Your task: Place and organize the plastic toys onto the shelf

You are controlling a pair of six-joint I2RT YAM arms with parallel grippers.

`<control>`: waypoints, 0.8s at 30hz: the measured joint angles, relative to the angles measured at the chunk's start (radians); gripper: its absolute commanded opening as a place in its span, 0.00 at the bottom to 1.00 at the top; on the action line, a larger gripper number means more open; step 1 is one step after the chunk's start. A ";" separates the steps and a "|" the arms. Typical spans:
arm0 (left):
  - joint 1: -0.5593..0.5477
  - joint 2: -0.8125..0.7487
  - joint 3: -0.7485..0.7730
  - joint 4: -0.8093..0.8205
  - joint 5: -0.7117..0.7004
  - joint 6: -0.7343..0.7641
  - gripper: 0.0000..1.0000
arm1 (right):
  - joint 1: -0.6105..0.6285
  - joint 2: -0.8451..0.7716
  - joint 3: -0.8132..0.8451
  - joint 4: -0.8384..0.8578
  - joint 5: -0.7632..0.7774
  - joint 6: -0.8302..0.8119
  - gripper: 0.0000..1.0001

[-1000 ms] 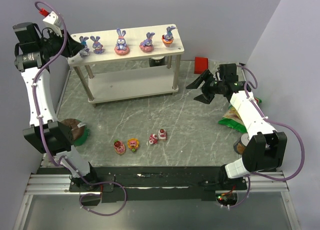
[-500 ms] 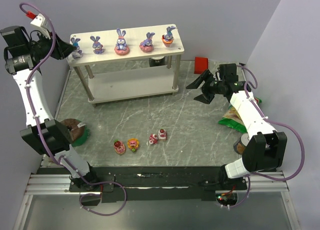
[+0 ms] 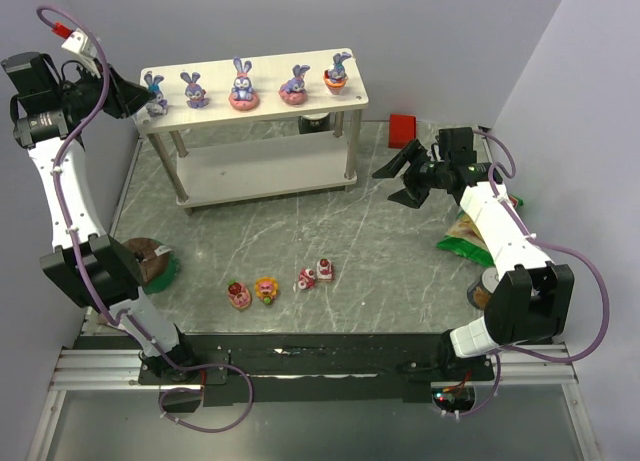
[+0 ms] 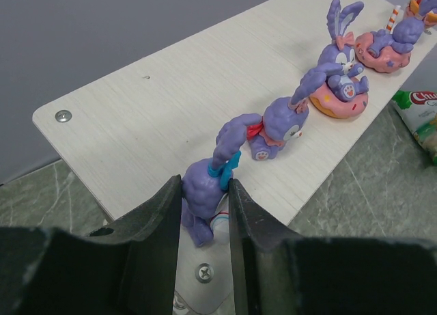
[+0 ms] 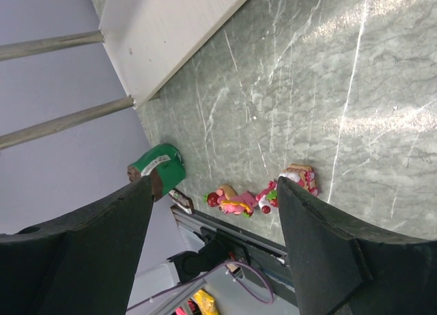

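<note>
1. Where the two-tier whitish wood-grain shelf (image 3: 210, 114) stands at the far left of the grey marbled table (image 3: 400, 271), five purple-blue long-eared plastic bunnies (image 3: 241, 86) line its top board in one row.
2. The leftmost bunny (image 4: 201, 185) stands at the board's end corner, beside a screw head. The left gripper (image 4: 205, 202) is narrowed onto it, one black finger pressed against each side of its body.
3. Of the other four, the second bunny (image 4: 280, 124) wears a red scarf, two sit on pink ring bases, and the last bunny (image 3: 338, 73) sits on an orange base.
4. Four small plastic sweets (image 3: 266, 289), in pink, red and orange-yellow, lie in a loose line on the table, well apart from the shelf.
5. The right gripper (image 3: 385, 186) hovers over the table to the right of the shelf, jaws spread wide with nothing between them.
6. One green round tub with a brown top (image 3: 150, 261) sits by the left arm, and one red block (image 3: 403, 129) sits beyond the shelf's right end.
</note>
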 measured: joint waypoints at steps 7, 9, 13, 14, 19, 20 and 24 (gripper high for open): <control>0.000 0.009 -0.003 0.027 0.014 -0.021 0.37 | 0.000 0.000 0.000 0.000 0.006 0.001 0.80; 0.000 0.009 -0.006 0.037 0.014 -0.026 0.41 | 0.000 0.000 0.000 0.000 0.006 0.001 0.80; 0.000 0.009 -0.016 0.053 0.013 -0.033 0.47 | 0.000 0.000 0.000 0.002 0.006 0.001 0.80; 0.000 0.010 -0.017 0.054 0.012 -0.034 0.48 | 0.000 0.000 0.000 0.002 0.006 0.001 0.80; 0.000 0.010 -0.022 0.055 0.005 -0.040 0.62 | 0.000 0.000 -0.002 0.002 0.006 0.001 0.80; 0.000 0.010 -0.022 0.056 0.005 -0.042 0.63 | 0.000 0.000 -0.002 0.002 0.006 0.001 0.80; 0.000 0.010 -0.028 0.068 0.002 -0.044 0.76 | 0.000 0.000 -0.002 0.003 0.006 0.001 0.80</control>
